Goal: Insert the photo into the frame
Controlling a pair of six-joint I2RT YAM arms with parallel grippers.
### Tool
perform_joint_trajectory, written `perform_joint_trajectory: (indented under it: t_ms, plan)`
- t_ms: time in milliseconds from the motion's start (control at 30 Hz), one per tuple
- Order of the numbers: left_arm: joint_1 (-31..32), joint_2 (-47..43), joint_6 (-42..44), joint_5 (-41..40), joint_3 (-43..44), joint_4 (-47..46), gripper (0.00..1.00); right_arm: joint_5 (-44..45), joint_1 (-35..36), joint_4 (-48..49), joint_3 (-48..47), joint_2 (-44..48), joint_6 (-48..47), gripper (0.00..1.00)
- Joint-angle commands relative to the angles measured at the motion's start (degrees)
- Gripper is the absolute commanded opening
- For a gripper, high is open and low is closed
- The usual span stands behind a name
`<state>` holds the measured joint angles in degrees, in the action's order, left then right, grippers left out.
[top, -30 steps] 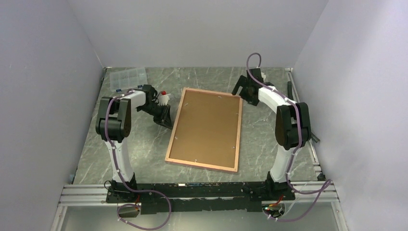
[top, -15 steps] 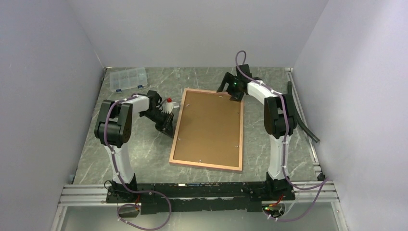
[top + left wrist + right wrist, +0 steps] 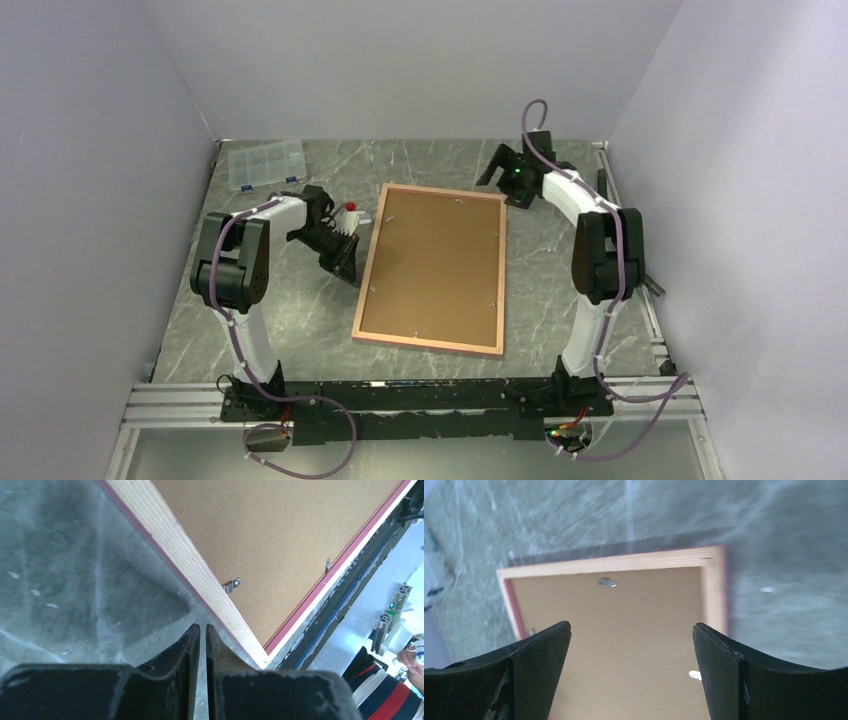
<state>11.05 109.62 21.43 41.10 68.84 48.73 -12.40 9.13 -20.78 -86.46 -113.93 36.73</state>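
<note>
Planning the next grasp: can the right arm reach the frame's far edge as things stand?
Probably yes. The right gripper hangs open close to the far right corner of the frame; its wrist view shows that edge bare, nothing in between.

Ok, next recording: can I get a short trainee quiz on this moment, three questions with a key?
1. True or false: the frame lies back up on the table.
2. The left claw is shut beside the frame. The right claw is: A shut on the frame; B open and empty; C out of view.
3. What small metal parts sit on the board along the frame's inner edge?
Key: 1 true; 2 B; 3 clips.
</note>
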Motion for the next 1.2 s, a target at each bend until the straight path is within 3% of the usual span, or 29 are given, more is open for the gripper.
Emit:
perform_joint_trajectory:
  t_ms: [0, 267, 500, 700, 900, 1000, 1167]
  plan:
    - [-0.5, -1.6, 1.6, -0.7, 1.9, -0.3, 0.15, 6.2, -3.3, 1.5, 5.3, 5.0, -1.4, 0.97]
    - [-0.1, 2.2, -1.4, -2.6, 4.3, -4.5, 0.15, -1.4, -3.1, 5.7, 7.9, 0.1, 0.8, 0.97]
    - [2.6, 3.7, -1.7, -2.2, 2.1, -5.8, 0.14, -6.9, 2.5, 5.1, 0.0, -6.7, 1.2, 0.96]
    - [5.6, 0.8, 1.4, 0.7, -0.5, -2.4, 0.14, -10.4, 9.8, 0.2, -12.2, -13.4, -0.1, 0.96]
    - [6.8, -1.7, 4.9, 3.4, -1.8, 1.9, 0.17, -10.2, 11.2, 0.0, -10.2, -12.8, 0.0, 0.96]
    - [6.7, -3.5, 6.6, 2.4, -1.7, 4.7, 0.22, -7.7, 10.7, -0.3, -7.9, -10.9, -0.9, 0.96]
    - [3.5, -7.5, 10.8, 1.5, 3.2, 14.2, 0.41, -4.0, 9.9, -2.6, -8.9, -7.8, -3.6, 0.98]
